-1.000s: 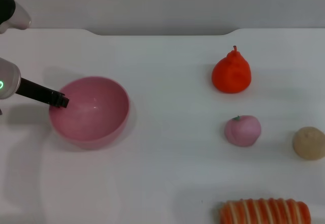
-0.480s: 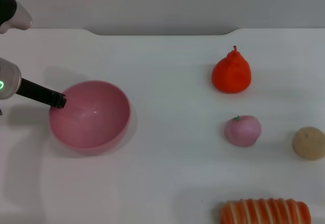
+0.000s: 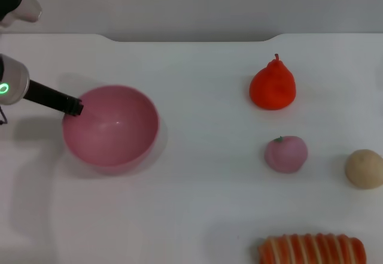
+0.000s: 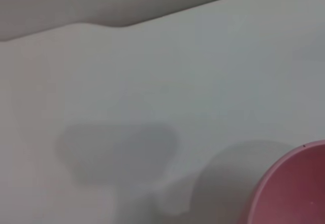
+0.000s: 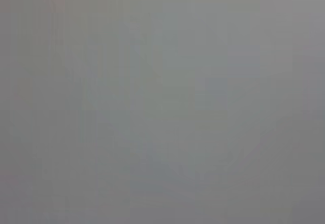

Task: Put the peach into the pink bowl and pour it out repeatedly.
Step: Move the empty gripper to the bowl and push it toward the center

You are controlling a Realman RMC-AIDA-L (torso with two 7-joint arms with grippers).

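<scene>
The pink bowl (image 3: 114, 129) stands open side up and empty on the left of the white table (image 3: 197, 180). My left gripper (image 3: 73, 106) reaches in from the left, its dark fingers closed on the bowl's left rim. A piece of the bowl's rim also shows in the left wrist view (image 4: 297, 188). The peach (image 3: 286, 154), small and pale pink with a green stem spot, lies on the table far to the right of the bowl, apart from both. My right gripper is out of view; the right wrist view shows only plain grey.
An orange-red pear-shaped fruit (image 3: 273, 86) stands behind the peach. A beige ball (image 3: 364, 168) lies at the right edge. An orange-and-white striped item (image 3: 312, 250) lies at the front right. The table's back edge runs along the top.
The bowl has shifted a little back and to the right with my left gripper on its rim. The peach has not moved.
</scene>
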